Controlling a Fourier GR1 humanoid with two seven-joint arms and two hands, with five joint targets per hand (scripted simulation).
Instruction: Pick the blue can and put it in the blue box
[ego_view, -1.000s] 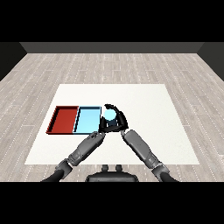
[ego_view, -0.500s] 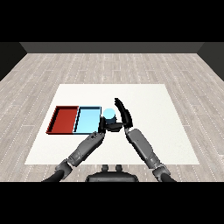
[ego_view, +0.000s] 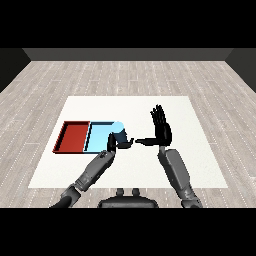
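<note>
Right hand (ego_view: 161, 129) stands open, fingers straight up, holding nothing, well right of the light blue tray (ego_view: 97, 138); left hand (ego_view: 119, 144) curls round the blue can (ego_view: 117, 132) at the tray's right edge. Placing appears under way: next, carry it over the tray and release

left hand (ego_view: 120, 144): curled round blue can (ego_view: 118, 131) at blue tray (ego_view: 97, 139) right edge | right hand (ego_view: 161, 127): fingers straight, apart | red tray (ego_view: 74, 137): table (ego_view: 200, 150) left
</note>
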